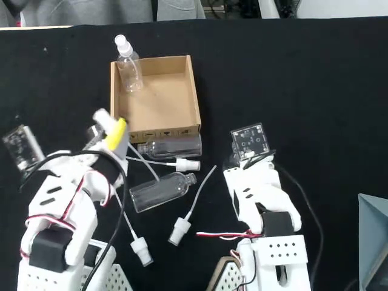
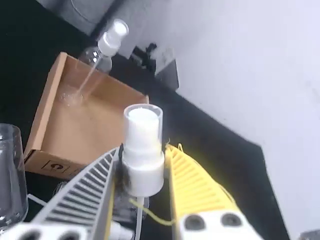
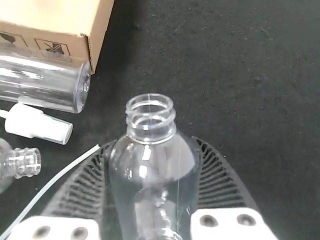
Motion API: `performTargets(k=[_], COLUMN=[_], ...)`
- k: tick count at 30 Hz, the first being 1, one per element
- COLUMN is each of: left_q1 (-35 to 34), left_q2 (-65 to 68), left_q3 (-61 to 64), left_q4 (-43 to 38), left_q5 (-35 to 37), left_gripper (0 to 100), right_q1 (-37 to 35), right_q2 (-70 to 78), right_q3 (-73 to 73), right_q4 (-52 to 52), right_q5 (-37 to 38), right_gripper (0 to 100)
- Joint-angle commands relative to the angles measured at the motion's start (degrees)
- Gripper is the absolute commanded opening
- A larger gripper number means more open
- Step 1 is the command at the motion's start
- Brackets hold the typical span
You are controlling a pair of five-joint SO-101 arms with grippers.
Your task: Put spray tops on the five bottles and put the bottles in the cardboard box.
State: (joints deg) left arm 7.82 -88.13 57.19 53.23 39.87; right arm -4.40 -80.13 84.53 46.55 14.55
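Seen from my right wrist, my right end effector (image 3: 152, 146) clenched an uncapped bottle (image 3: 150, 172); my left end effector (image 2: 143, 152) gripped a spray top (image 2: 143, 125).

High camera is looking down on the table (image 1: 315, 91); close wrist cameras are both catching the eleven-o'clock cardboard box (image 3: 50, 22).

We see a clear, shiny plastic bottle (image 3: 150, 170) in the right gripper (image 3: 155, 145), whose black fingers (image 3: 220, 175) are ribbed plastic. The spray top (image 2: 142, 132) in the left gripper (image 2: 144, 150) is smooth white plastic. The cardboard box (image 1: 163, 100) is dull brown paper card. The black table cover (image 1: 315, 79) looks dull and a bit rough.
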Motion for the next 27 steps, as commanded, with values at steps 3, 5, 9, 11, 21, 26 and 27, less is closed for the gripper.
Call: performTargets(k=[3,5,9,11,21,26,27], left_q1=[-4.3,-5.1,-7.2,-8.4,-9.5,-9.1,-9.1], left_q2=[-5.2,-5.7,-5.9,-5.8,-5.8,-6.2,-6.2], left_q3=[1.3,1.4,1.4,1.4,1.8,6.0,7.3], left_q4=[-4.3,-4.2,-4.2,-4.2,-4.2,-8.9,-10.6], left_q5=[3.7,4.6,6.5,7.6,15.5,16.3,16.3], left_gripper=[3,3,3,3,3,3,3], right_q1=[-4.9,-6.8,-9.4,-11.1,-18.3,-19.9,-20.4], right_q2=[-1.8,-1.8,-1.8,-1.8,-1.8,-1.8,-1.8], right_q3=[-1.4,-1.3,-1.3,-1.4,-1.2,-1.2,-1.2], right_q4=[0.2,0.3,1.3,1.8,1.8,1.8,1.8], right_q5=[0.7,0.6,0.3,0.3,0.7,0.8,0.8], right_gripper=[9.2,9.2,9.3,9.3,9.3,9.4,9.4])
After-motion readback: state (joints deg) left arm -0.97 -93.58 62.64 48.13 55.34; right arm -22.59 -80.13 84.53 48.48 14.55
